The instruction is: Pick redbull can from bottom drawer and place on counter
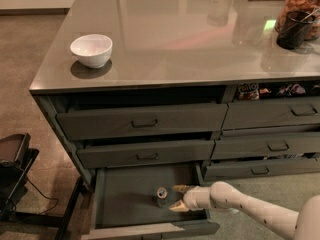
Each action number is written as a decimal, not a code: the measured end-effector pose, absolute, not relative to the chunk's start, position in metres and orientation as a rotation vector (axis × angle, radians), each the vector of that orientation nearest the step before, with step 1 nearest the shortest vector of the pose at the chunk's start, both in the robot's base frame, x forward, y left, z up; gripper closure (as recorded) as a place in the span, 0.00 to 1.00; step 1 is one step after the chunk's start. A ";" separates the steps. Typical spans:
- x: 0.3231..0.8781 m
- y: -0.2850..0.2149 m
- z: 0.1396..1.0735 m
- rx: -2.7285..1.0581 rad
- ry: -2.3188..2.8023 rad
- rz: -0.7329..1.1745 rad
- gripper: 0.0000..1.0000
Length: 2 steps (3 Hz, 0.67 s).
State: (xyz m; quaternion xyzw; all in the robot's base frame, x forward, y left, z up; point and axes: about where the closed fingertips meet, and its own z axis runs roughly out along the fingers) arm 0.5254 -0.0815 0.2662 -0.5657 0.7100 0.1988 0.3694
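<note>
The redbull can [162, 193] stands upright on the floor of the open bottom drawer [125, 199], seen from above with its shiny round top. My gripper [174, 198] reaches in from the lower right on a white arm, low inside the drawer. Its two tan fingers [180, 188] are spread open just to the right of the can, not around it. The counter [190, 39] is the glossy grey-brown slab on top of the cabinet above.
A white bowl [91, 50] sits on the counter's front left. A dark cup [292, 30] and a jar stand at the far right, a white object at the back. Closed drawers with bar handles [144, 123] hang above the open one. Dark equipment [12, 169] stands on the floor at left.
</note>
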 end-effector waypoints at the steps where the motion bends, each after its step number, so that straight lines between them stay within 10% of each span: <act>1: 0.532 -0.075 0.256 -1.466 1.809 0.506 0.31; 2: 0.539 -0.068 0.248 -1.464 1.794 0.509 0.31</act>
